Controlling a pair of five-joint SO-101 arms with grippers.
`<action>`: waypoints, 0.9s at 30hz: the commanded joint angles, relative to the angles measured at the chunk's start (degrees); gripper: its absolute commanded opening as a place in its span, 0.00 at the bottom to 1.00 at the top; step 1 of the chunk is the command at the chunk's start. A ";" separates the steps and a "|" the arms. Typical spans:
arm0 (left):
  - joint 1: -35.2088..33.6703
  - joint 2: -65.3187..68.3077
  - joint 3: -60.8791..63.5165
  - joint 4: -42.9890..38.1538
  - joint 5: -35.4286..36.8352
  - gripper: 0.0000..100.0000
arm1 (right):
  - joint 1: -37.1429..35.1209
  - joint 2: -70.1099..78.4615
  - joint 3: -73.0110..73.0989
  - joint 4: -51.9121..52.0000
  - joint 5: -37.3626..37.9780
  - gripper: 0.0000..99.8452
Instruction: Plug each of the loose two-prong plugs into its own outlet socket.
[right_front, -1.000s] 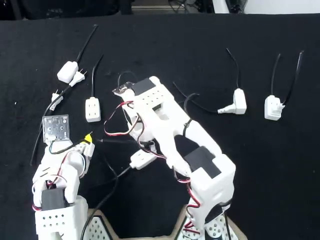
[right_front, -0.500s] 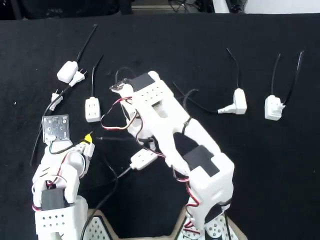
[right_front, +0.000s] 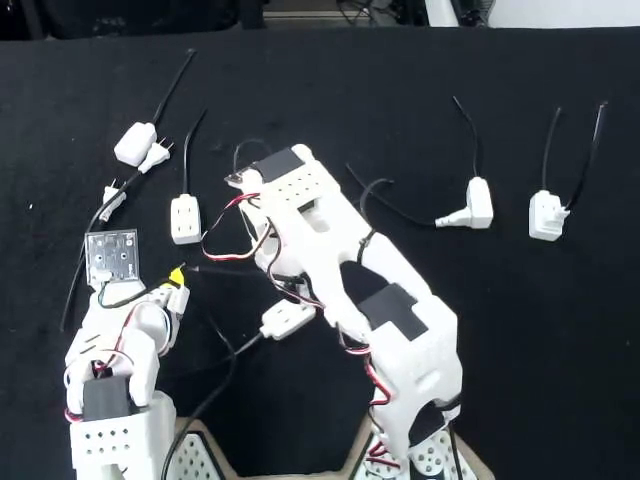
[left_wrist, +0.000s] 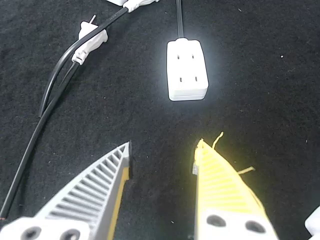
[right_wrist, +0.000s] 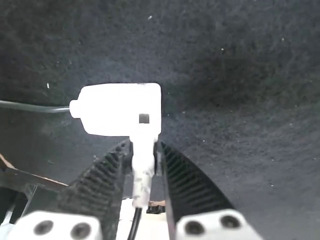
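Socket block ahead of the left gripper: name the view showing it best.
Left wrist view: the socket block lies face-up, slots plain. High view shows it small, cord attached. Right wrist view faces another white block.

High view fixed overhead, looking down over black table (right_front: 420, 60) from the arm bases' side, wide; left wrist view close, aimed down past left gripper (left_wrist: 164, 144) at outlet block (left_wrist: 187, 70); same outlet block (right_front: 185, 219) in high view; right wrist view nearest, along right gripper (right_wrist: 143, 146) onto white plug (right_wrist: 142, 172).

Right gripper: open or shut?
Shut on the plug. In the right wrist view, the right gripper has both fingers pressed against its narrow white neck, no gap.
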 joint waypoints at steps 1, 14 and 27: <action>-0.75 -0.44 -2.86 -0.70 0.70 0.21 | 0.53 -5.49 -1.36 1.85 -0.44 0.01; -0.75 -0.44 -2.86 -0.79 0.70 0.21 | 0.62 -6.81 2.51 1.85 -0.62 0.01; -0.84 -0.44 -2.86 -0.79 0.70 0.21 | 0.53 -5.58 2.86 1.49 -0.70 0.01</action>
